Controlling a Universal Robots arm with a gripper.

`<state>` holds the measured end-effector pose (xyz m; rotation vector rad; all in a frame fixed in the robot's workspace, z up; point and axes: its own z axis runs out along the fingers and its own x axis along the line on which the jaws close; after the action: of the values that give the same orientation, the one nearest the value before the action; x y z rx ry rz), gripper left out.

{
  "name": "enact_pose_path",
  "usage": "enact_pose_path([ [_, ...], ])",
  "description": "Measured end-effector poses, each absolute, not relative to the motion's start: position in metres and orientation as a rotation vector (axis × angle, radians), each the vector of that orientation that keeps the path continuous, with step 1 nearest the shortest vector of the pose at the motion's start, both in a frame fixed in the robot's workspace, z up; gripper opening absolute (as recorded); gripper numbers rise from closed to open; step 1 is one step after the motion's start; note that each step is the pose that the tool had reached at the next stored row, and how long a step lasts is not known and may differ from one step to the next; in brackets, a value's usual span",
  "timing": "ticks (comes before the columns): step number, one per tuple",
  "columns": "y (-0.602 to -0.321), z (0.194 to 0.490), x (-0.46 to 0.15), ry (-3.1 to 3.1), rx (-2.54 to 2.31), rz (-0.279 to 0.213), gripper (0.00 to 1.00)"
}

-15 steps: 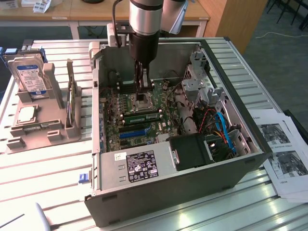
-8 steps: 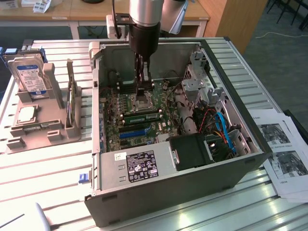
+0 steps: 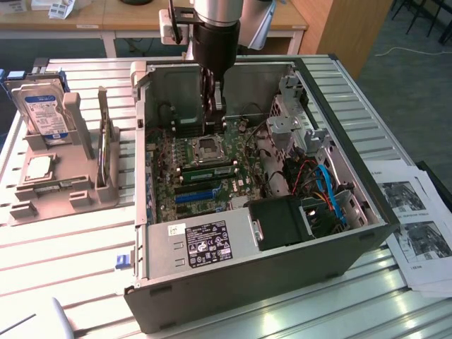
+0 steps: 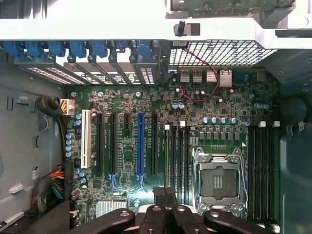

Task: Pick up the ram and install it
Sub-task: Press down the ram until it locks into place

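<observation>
In the exterior view the ram, a long green stick with a pale label, stands on edge on the motherboard, between the CPU socket and the blue slot. My gripper hangs inside the open computer case, above the board on the far side of the socket and apart from the ram. Its fingers are shut with nothing visible between them. In the wrist view my gripper sits at the end of the black memory slots beside the CPU socket.
A grey holder at the exterior view's left carries a hard drive and a processor. The power supply, a black fan and a drive cage with cables crowd the case. Papers lie at the right.
</observation>
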<state>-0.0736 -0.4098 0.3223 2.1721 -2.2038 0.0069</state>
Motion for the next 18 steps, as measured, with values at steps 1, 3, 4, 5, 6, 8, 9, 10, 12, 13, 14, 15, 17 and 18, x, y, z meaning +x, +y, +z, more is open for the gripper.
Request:
enact_pose_path([
  [1,-0.4098,0.3224,-0.0729,-2.204,2.172,0.006,0.1],
  [3,-0.4098,0.3223,-0.0723,-2.203,2.172,0.006,0.1],
  [4,-0.4097,0.3223,-0.0722,-2.203,2.172,0.006,0.1],
  [5,-0.4097,0.3223,-0.0722,-2.204,2.172,0.006,0.1],
  [6,-0.4097,0.3223,-0.0722,-2.203,2.172,0.006,0.1],
  [8,-0.4097,0.3223,-0.0722,-2.204,2.172,0.006,0.1],
  [9,-0.4097,0.3223,-0.0722,-2.204,2.172,0.006,0.1],
  [10,-0.4097,0.3223,-0.0723,-2.204,2.172,0.006,0.1],
  [12,-0.4097,0.3223,-0.0722,-2.203,2.172,0.006,0.1],
  [13,-0.4097,0.3223,-0.0722,-2.204,2.172,0.006,0.1],
  [14,-0.4097,0.3223,-0.0722,-2.204,2.172,0.006,0.1],
  [15,-0.4097,0.3223,-0.0722,-2.204,2.172,0.006,0.1],
  [17,-0.4097,0.3223,-0.0723,-2.209,2.166,0.006,0.1],
  [18,-0.4097,0.3223,-0.0722,-2.225,2.15,0.005,0.1],
])
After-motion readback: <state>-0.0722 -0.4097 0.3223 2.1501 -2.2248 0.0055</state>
